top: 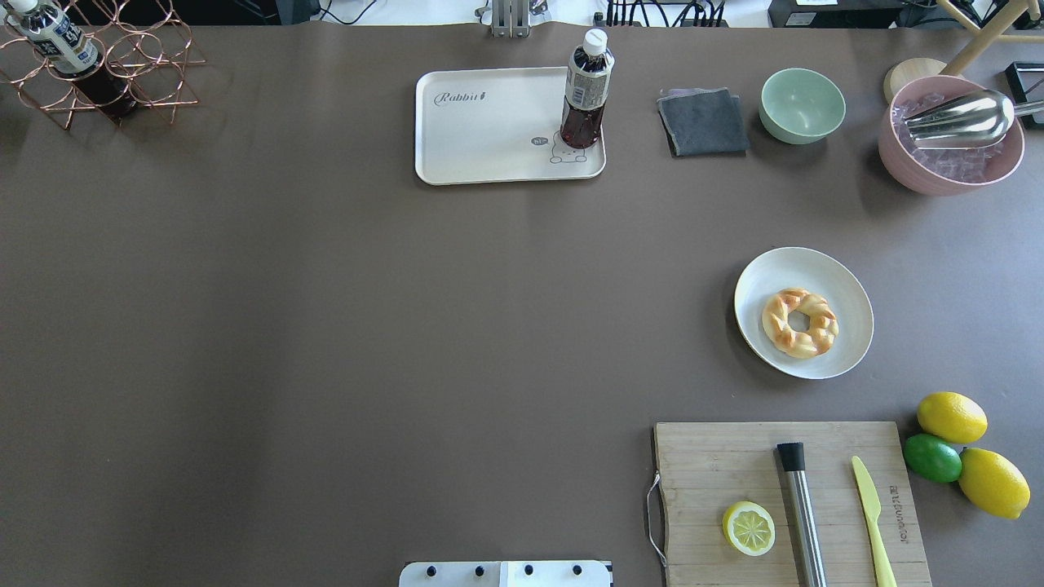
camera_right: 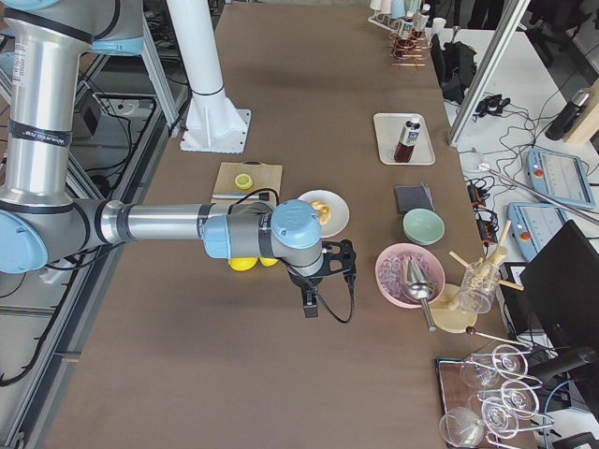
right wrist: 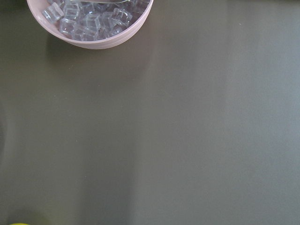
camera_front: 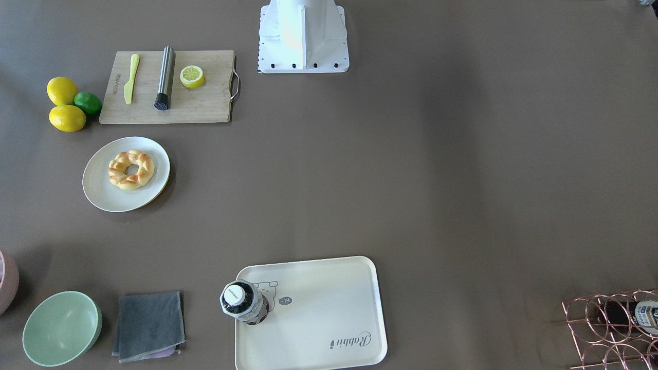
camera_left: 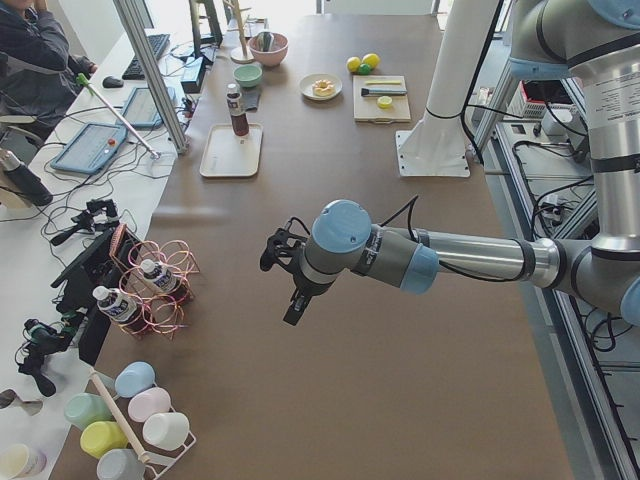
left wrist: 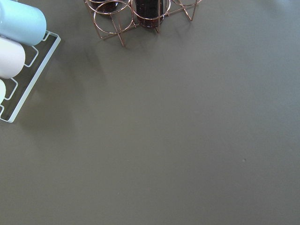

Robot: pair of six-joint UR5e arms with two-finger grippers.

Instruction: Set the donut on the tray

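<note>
— Brown tabletop [top: 326,326] fills the overhead view. Where's the donut [top: 800,323]?
— Lying flat near the middle of a round off-white plate [top: 848,281], at about three o'clock from the table's centre. Only the plate touches it.
— And the tray [top: 489,139]?
— Well apart from it, at ten o'clock from the donut, close to the far edge. A dark drink bottle [top: 586,90] stands upright at the tray's three o'clock end, on the bear drawing.
— What sits round the plate?
— At six o'clock there's a wooden cutting board [top: 718,465] carrying a lemon slice [top: 749,528], a steel cylinder [top: 803,514] and a yellow knife [top: 873,522]. Two lemons [top: 951,417] and a lime [top: 932,457] cluster at four o'clock. A green bowl [top: 802,104] is at twelve, a folded grey cloth [top: 703,122] at eleven, and a pink bowl [top: 950,163] of ice with a metal scoop [top: 958,118] at one.
— The claws?
— Both are far from the donut. The left gripper [camera_left: 300,296] hovers above bare table near a copper wire rack [camera_left: 160,290]. The right gripper [camera_right: 335,257] hovers above bare table close to the pink bowl. Each shows only in a side view, but both are released
</note>
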